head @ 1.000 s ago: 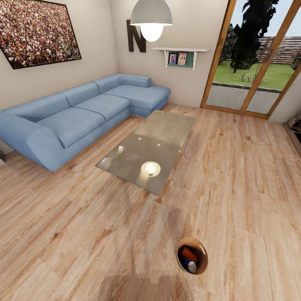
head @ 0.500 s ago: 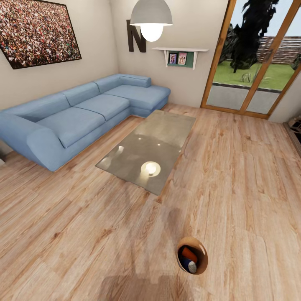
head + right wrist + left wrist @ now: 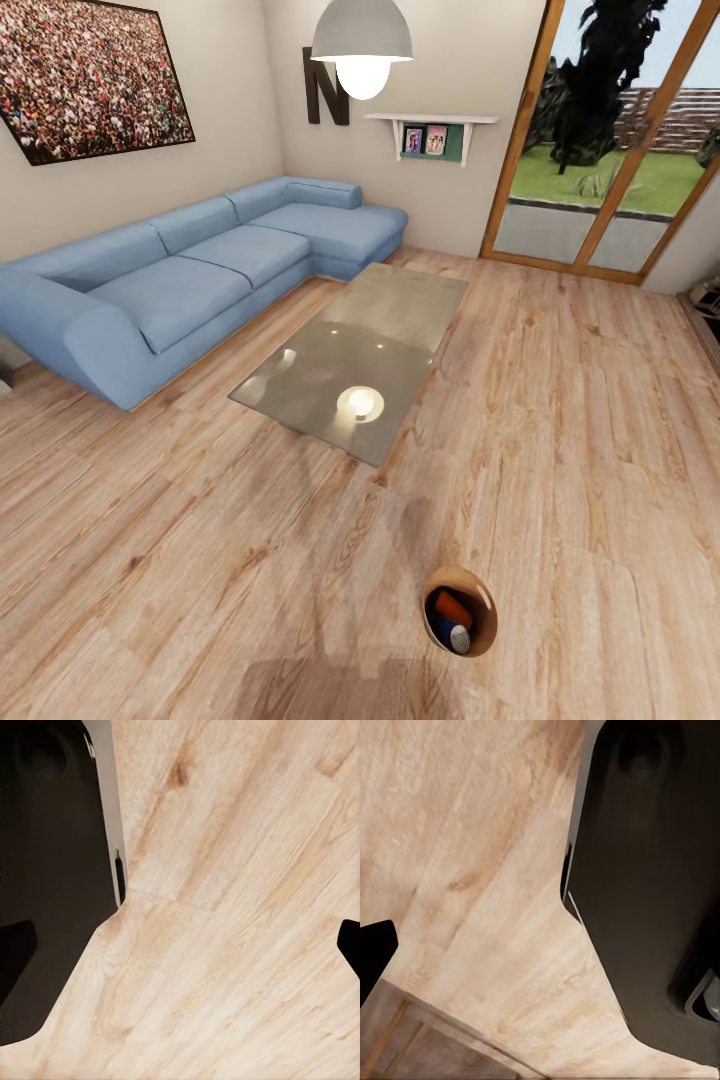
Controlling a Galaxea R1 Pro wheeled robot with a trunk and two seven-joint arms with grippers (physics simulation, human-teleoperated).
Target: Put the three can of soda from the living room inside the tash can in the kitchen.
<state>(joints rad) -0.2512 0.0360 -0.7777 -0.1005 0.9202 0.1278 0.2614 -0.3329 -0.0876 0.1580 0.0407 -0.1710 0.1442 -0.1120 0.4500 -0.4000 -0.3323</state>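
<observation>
In the head view the tash can (image 3: 482,600), a small round brown bin, stands on the wood floor of the living room, close in front of me and a little right. Inside it lies a can of soda (image 3: 455,607) showing orange-red, and beside it another can of soda (image 3: 456,636) in blue with a silver top. A third can is hidden or cannot be made out. My left gripper (image 3: 540,960) hangs open over bare floorboards, one dark fingertip (image 3: 373,956) at the frame's edge. My right gripper (image 3: 180,952) is open too, with nothing between its fingers.
A long blue corner sofa (image 3: 190,275) runs along the left wall under a crowd picture (image 3: 85,75). The glass coffee table (image 3: 360,355) stands ahead, a pendant lamp (image 3: 362,45) above it. A letter N (image 3: 325,90) hangs on the far wall; glass doors (image 3: 610,150) are at far right.
</observation>
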